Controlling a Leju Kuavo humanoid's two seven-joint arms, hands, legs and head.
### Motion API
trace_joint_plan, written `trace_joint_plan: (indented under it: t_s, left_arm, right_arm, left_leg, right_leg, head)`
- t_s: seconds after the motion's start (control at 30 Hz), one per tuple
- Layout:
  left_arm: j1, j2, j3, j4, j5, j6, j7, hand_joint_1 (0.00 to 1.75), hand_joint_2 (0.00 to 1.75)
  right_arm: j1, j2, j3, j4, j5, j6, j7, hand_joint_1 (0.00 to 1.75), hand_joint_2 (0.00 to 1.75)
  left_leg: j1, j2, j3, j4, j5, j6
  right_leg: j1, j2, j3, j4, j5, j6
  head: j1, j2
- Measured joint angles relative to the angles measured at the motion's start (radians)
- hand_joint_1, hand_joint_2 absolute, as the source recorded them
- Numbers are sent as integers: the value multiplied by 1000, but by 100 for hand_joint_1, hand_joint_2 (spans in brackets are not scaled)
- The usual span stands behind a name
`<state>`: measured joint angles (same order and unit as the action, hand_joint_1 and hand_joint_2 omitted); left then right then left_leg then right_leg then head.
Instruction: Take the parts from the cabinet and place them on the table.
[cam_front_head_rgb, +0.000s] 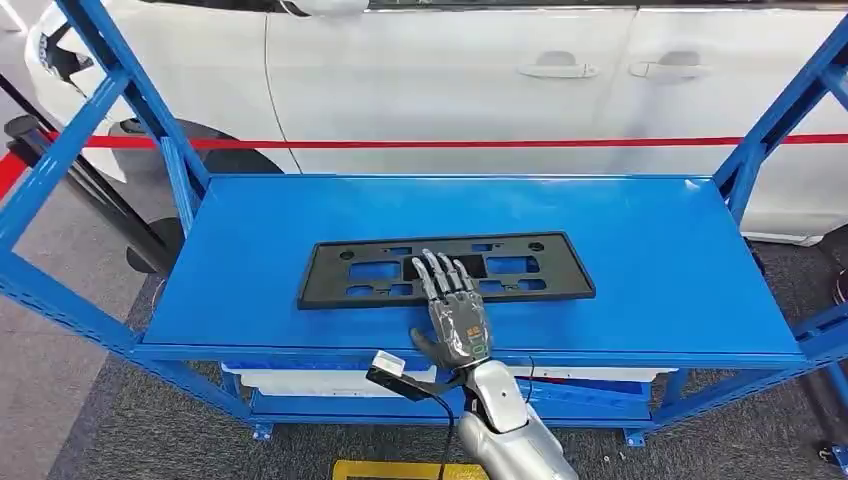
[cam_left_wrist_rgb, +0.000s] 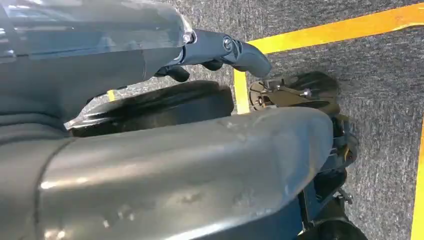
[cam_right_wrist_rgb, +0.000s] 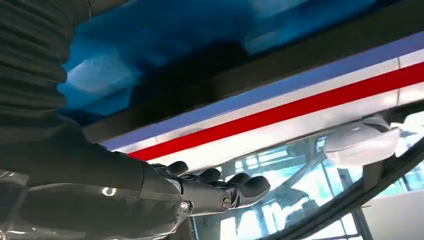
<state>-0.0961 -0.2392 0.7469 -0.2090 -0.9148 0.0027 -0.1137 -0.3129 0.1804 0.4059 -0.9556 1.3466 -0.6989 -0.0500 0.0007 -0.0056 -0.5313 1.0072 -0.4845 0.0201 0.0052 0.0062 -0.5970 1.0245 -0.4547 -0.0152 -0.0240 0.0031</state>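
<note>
A long flat black plastic frame (cam_front_head_rgb: 446, 268) with rectangular cut-outs lies on the blue surface (cam_front_head_rgb: 650, 260), the right hand (cam_front_head_rgb: 457, 310) spread empty over its near edge.

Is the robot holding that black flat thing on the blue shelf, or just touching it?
Nothing is held. The right hand lies flat, fingers stretched out over the near edge of the black plate frame on the blue shelf. The left hand hangs over the floor, holding nothing.

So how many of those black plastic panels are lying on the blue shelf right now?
1. The black panel lies flat near the middle of the blue shelf, with the robot's right hand stretched over its near edge. More parts may sit on lower shelves, hidden.
</note>
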Motion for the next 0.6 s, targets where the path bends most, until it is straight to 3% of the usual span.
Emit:
trace_joint_plan:
  t_s: [0.13, 0.33, 0.6]
  left_arm:
    - [1, 0, -5, 0, -9, 0, 7, 0, 0]
    - [1, 0, -10, 0, -18, -9, 10, 0, 0]
    - [0, 3, -11, 0, -21, -30, 6, 0, 0]
  right_arm:
    - [-37, 0, 26, 49, 13, 10, 55, 0, 175]
    - [-130, 1, 42, 156, 1, 71, 155, 0, 175]
    - [-245, -5, 39, 301, -27, 79, 256, 0, 175]
  left_leg:
    - [0, 0, 0, -1, -1, -6]
    - [0, 0, 4, 0, -1, -7]
    - [-1, 0, 11, 0, -1, -7]
  right_leg:
    - [0, 0, 1, 0, 0, 0]
    - [-2, 0, 5, -1, 0, 0]
    - [-3, 0, 13, -3, 1, 2]
  head:
    - [0, 0]
    - [0, 0]
    - [0, 0]
